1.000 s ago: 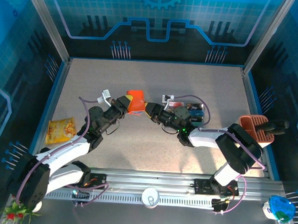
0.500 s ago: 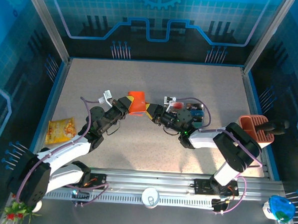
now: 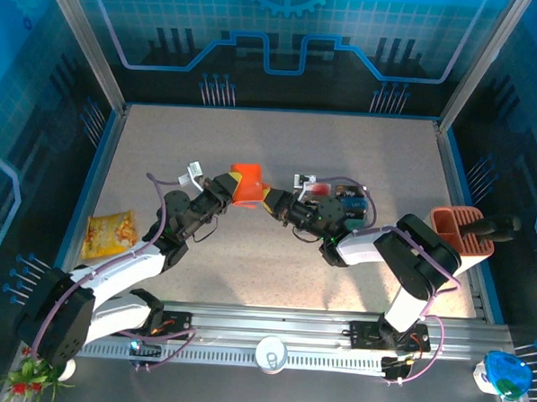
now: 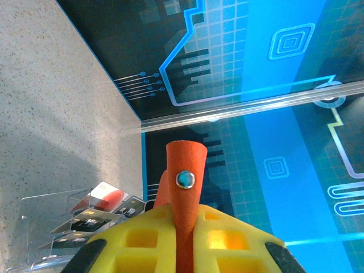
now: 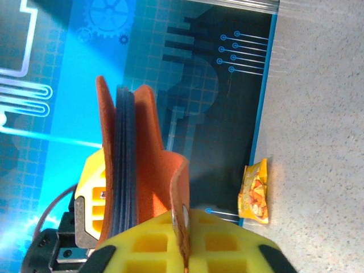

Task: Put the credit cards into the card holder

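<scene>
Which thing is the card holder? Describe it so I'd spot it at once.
Look at the middle of the table, where two pairs of jaws meet. The card holder is pinched between them: a small orange folding wallet with a snap tab. The other orange thing, a slotted bin, sits at the right edge.

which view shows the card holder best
Right wrist: the card holder is close and edge-on, with both orange covers and the dark pocket layers between them, one flap in the right claw. Left wrist gives its snap tab, pinched by the left claw. The top view gives a small orange shape between both claws.
</scene>
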### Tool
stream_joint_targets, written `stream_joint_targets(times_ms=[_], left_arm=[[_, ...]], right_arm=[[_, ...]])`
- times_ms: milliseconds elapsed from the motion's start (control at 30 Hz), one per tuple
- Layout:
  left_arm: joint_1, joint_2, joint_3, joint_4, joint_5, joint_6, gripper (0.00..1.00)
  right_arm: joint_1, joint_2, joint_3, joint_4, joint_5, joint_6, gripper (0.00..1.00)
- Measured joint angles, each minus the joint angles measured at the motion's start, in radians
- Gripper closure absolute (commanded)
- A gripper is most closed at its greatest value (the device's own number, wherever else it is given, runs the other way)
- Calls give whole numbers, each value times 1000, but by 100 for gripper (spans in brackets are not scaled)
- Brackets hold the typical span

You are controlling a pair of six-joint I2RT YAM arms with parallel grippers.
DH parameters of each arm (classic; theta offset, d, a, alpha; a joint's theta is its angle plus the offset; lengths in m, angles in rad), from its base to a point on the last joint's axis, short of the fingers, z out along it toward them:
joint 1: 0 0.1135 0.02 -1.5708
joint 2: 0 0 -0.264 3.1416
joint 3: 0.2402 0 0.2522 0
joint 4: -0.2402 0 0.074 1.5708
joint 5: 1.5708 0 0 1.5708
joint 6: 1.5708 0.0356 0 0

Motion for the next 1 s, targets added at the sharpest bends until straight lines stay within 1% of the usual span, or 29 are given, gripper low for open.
stream_joint_targets(times_ms=[67,133,167,200,267,333,400,567,700,1000], left_arm=[[0,0,0,4,0,0,100],[0,0,-2,4,0,0,90],[0,0,-6,5,0,1,82],[0,0,-10,5,0,2,71],[-1,-1,-22,-2,2,3,59],[-4,-5,-38,-24,4,11,50],[-4,-17,-51,-61,4,31,46],[-4,-67,-77,-149,4,84,43],[-4,-79,-89,-193,5,118,43],[-4,-89,-112,-272,38,183,42]], right_arm=[[0,0,0,3,0,-3,100],[-1,0,0,5,-1,-2,100],[-2,0,-2,5,-2,-2,100],[-2,0,-5,6,-3,-3,100],[-2,0,-15,20,-4,-3,100],[-2,0,-31,40,-4,-3,100],[-2,0,-56,56,-4,-3,100],[0,18,-115,65,-4,-14,100],[8,41,-159,70,-2,-32,100],[65,84,-233,71,16,-79,100]])
